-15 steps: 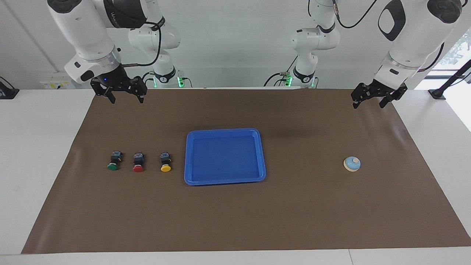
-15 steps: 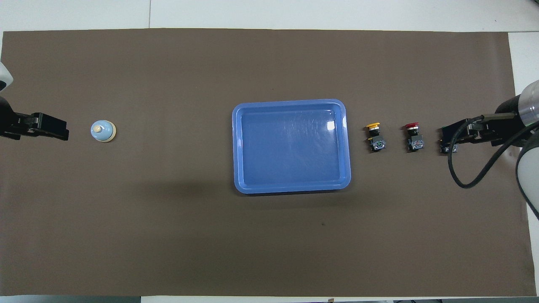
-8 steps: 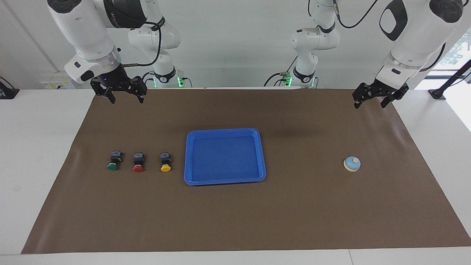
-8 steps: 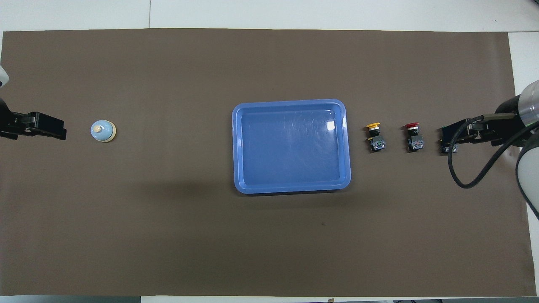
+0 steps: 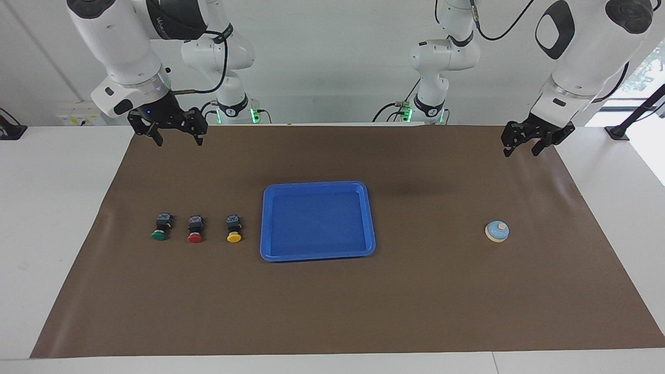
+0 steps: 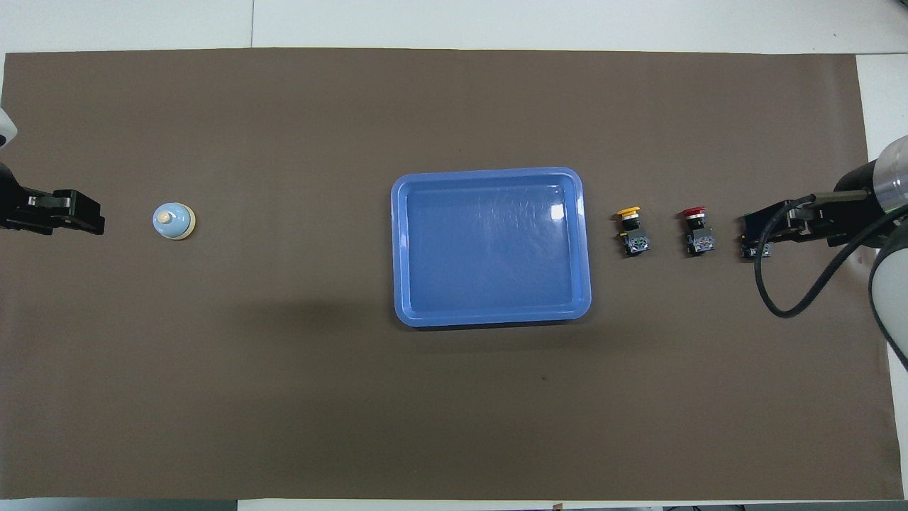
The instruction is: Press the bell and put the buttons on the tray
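Note:
The bell (image 5: 497, 231) (image 6: 174, 221), light blue with a cream knob, stands on the mat toward the left arm's end. The blue tray (image 5: 317, 221) (image 6: 489, 245) lies bare mid-table. Green (image 5: 160, 228), red (image 5: 195, 230) (image 6: 696, 231) and yellow (image 5: 234, 229) (image 6: 630, 231) buttons lie in a row beside the tray, toward the right arm's end. My left gripper (image 5: 520, 151) (image 6: 96, 221) hangs over the mat at the left arm's end, holding nothing, its fingers apart but partly drawn in. My right gripper (image 5: 178, 140) (image 6: 748, 231) waits open and raised. From overhead it covers most of the green button.
A brown mat (image 5: 332, 301) covers most of the white table. A black mount (image 5: 618, 132) sits on the table's edge at the left arm's end, and another (image 5: 10, 130) at the right arm's end. A cable (image 6: 773, 298) loops off the right wrist.
The left gripper's fingers have drawn closer together and the hand has shifted slightly toward the left arm's end. The right arm, the bell, the buttons and the tray have not moved.

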`<move>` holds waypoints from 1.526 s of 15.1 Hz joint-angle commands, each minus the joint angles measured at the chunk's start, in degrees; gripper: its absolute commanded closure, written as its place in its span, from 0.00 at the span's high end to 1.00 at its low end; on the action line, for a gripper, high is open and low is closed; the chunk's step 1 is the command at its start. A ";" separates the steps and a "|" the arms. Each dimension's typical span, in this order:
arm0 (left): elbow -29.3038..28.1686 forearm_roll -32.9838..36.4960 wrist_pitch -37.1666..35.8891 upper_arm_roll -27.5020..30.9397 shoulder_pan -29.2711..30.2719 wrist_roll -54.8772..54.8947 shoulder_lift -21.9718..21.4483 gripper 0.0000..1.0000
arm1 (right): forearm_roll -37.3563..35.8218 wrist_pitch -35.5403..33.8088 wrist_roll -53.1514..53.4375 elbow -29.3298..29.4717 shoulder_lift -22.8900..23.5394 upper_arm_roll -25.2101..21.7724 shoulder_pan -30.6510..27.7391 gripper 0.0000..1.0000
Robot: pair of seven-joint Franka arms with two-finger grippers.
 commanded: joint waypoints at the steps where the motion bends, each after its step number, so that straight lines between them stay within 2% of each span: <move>1: -6.52 0.34 6.23 0.43 0.49 -1.74 -2.63 0.00 | 1.06 -0.64 -0.06 0.09 0.03 0.43 -0.88 1.00; 3: -9.70 0.34 9.42 0.43 0.67 -1.39 -2.90 0.00 | 1.06 -0.64 -0.06 0.09 0.03 0.43 -0.88 1.00; 5: -10.41 0.34 11.18 0.43 0.84 -0.25 -1.42 0.00 | 1.06 -0.64 -0.06 0.09 0.03 0.43 -0.88 1.00; 9: -10.59 0.34 19.52 0.43 2.77 2.83 5.08 0.00 | 1.06 -0.64 -0.06 0.09 0.03 0.43 -0.88 1.00; 15: -10.68 0.25 26.46 0.34 5.68 2.83 11.85 0.00 | 1.06 -0.64 -0.06 0.09 0.03 0.43 -0.88 1.00; 19: -13.92 0.25 32.88 0.42 5.15 2.66 13.53 0.00 | 1.06 -0.64 -0.06 0.09 0.03 0.43 -0.88 1.00; 23: -14.10 0.25 34.91 0.34 4.89 2.57 15.46 0.00 | 1.06 -0.64 -0.06 0.09 0.03 0.43 -0.79 1.00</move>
